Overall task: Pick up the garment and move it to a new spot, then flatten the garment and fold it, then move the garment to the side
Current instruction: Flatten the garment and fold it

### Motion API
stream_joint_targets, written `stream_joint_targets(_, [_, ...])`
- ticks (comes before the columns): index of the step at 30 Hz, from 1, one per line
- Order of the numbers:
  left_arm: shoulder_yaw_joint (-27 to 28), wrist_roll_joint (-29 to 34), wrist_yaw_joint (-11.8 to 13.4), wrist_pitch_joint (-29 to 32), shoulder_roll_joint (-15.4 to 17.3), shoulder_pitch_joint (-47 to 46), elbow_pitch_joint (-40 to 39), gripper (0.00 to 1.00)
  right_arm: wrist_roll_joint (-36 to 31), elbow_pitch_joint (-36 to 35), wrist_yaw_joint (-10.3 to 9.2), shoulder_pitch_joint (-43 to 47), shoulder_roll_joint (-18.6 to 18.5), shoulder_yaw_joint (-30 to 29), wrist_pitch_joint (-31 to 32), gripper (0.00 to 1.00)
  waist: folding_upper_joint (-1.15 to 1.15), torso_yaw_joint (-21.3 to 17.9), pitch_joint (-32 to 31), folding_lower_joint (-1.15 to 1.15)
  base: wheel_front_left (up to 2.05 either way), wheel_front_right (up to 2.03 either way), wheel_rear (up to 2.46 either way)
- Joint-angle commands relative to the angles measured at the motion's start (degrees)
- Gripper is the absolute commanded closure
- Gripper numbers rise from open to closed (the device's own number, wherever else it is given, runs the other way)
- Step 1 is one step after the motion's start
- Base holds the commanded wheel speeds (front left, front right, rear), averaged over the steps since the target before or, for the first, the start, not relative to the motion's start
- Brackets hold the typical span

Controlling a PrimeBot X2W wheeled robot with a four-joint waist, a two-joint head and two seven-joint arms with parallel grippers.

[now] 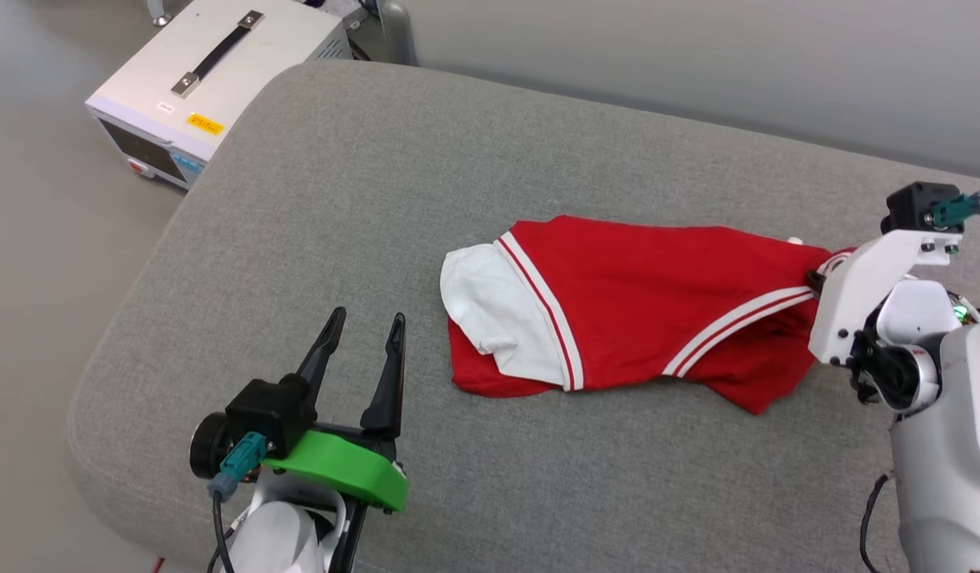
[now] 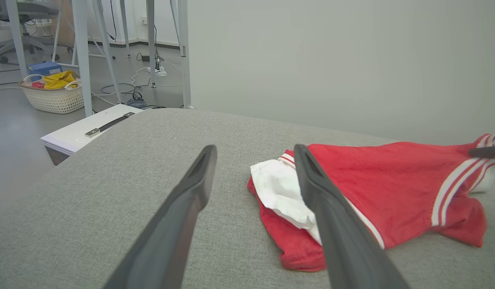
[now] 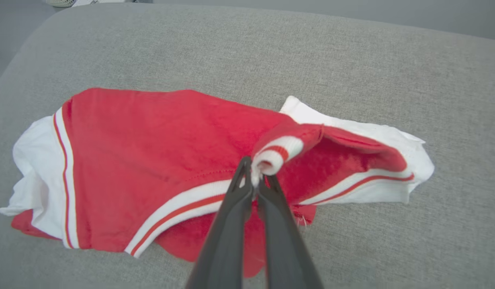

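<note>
The garment (image 1: 641,306) is red with white panels and striped trim, and it lies crumpled on the grey cushion (image 1: 363,191). In the right wrist view my right gripper (image 3: 254,179) is shut on a bunched fold of the garment's (image 3: 151,140) striped trim, near its middle. That same fold rises slightly in the left wrist view of the garment (image 2: 388,180). My left gripper (image 1: 366,328) hovers open over bare cushion, left of the garment's white end, with nothing between its fingers (image 2: 199,176).
A white box (image 1: 211,72) with a dark handle stands on the floor beyond the cushion's left corner. A wicker basket (image 2: 54,96) with yellow cloth, table legs and cables sit farther back. A pale wall runs behind the cushion, which has a rounded left edge.
</note>
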Motion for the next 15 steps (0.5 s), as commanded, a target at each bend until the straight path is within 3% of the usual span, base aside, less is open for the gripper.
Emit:
stream_joint_targets(1, [0.1,0.4,-0.2,-0.3,-0.1,1.0,0.0,0.0,0.9,-2.0,-0.04,2.7,-0.3,0.5,0.0,1.0,0.0,-1.1,-2.2,0.0,0.0,0.0,0.0])
stream_joint_targets(7, [1.3,0.8,-0.2,-0.3,0.0,3.2,0.0,0.0,5.6,-16.0,-0.04,16.2,0.0,1.9,8.1,1.0,0.0,-3.6,-6.2,0.0,0.0,0.0,0.0])
stream_joint_targets(9, [1.7,1.0,-0.2,-0.3,0.0,4.4,0.1,0.0,7.4,-24.8,-0.04,24.4,0.0,1.1,14.2,1.0,0.0,-5.1,-7.8,0.0,0.0,0.0,0.0])
stream_joint_targets(15, [1.9,1.2,-0.2,-0.3,-0.2,5.6,0.1,0.0,8.8,-37.9,-0.04,37.3,-0.2,-1.7,23.9,1.0,0.0,-7.2,-9.2,0.0,0.0,0.0,0.0])
